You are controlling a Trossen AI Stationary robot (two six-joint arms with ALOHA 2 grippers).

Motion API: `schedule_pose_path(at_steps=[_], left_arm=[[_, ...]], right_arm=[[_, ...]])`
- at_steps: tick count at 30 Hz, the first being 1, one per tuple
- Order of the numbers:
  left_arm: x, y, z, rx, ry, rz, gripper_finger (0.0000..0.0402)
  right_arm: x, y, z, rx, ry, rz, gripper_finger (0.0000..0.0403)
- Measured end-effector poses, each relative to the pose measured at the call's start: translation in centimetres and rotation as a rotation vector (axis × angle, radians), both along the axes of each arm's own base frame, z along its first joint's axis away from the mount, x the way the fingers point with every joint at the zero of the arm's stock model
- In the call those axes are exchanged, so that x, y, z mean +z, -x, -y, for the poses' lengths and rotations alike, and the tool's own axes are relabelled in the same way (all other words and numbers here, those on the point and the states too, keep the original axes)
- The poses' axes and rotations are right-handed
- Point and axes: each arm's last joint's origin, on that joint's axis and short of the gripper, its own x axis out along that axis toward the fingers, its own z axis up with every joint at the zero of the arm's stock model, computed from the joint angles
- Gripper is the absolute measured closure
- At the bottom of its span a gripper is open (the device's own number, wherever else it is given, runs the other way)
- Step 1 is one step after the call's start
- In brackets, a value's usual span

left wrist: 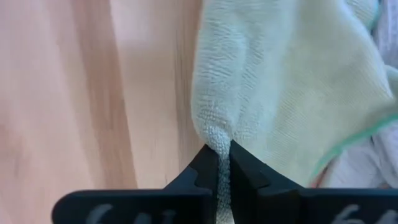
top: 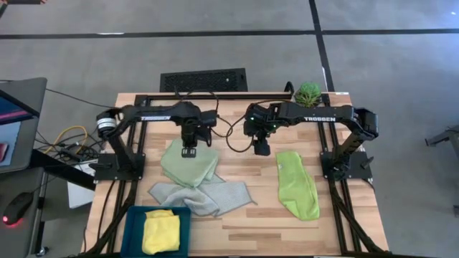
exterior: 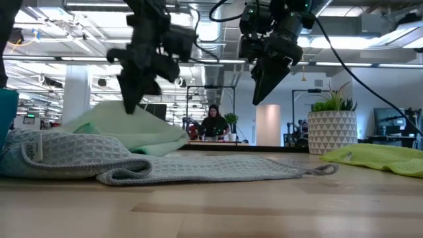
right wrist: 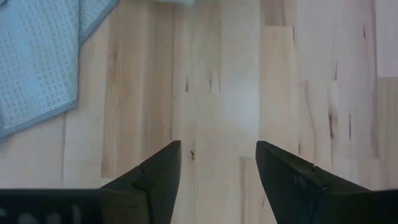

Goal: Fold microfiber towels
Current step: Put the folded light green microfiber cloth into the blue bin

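Note:
A sage green towel (top: pixel 188 166) lies left of the table's middle, and my left gripper (top: pixel 189 149) is shut on its far edge. Its near part rests on a grey-green waffle towel (top: pixel 208 195), which is rumpled on the table. A lime green towel (top: pixel 296 185) lies folded long at the right. The yellow towel (top: pixel 161 231) sits in the teal bin (top: pixel 136 218) at the near left. My right gripper (right wrist: pixel 217 149) hangs open over bare wood near the middle of the table, holding nothing. My left gripper pinches a bunched bit of the sage green towel's far edge (left wrist: pixel 216 138) between its two fingertips; whether it has one layer or several, I cannot tell. The fingers come from above, pointing down. That edge is drawn up into a peak (exterior: pixel 125 109), while the rest of the towel lies on the table and on the grey-green towel.
A potted plant (top: pixel 308 92) stands at the far edge, right of the middle. A black grille (top: pixel 204 79) lies beyond the table's far edge. Bare wood shows between the grey-green and lime towels. A person (exterior: pixel 213 122) sits far off in the room.

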Motion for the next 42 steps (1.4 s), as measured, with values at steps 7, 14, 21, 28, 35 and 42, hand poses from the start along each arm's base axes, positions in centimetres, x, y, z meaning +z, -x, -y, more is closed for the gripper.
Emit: schedule_pose_path(at_steps=[7,14,21,28,35,42], left_arm=[[3.0,1.2,4.0,0.061,-0.036,0.01,0.0398],[4.1,1.7,9.4,0.099,-0.05,-0.001,0.0398],[4.0,2.5,15.0,0.137,-0.072,-0.036,0.0398],[4.0,4.2,20.2,0.179,-0.091,-0.051,0.0398],[4.0,6.2,24.2,0.228,-0.088,-0.047,0.0397],[4.1,7.4,27.3,0.283,-0.02,-0.007,0.0397]], right_arm=[[0.0,0.1,0.4,0.012,0.012,0.004,0.0173],[0.1,0.0,0.6,0.009,0.018,0.02,0.0173],[0.1,-0.1,0.6,0.023,0.027,0.033,0.0173],[0.1,-0.2,0.6,0.023,0.028,0.035,0.0173],[0.2,-0.3,0.7,0.023,0.032,0.049,0.0173],[0.2,-0.4,0.7,0.005,0.026,0.058,0.0173]])
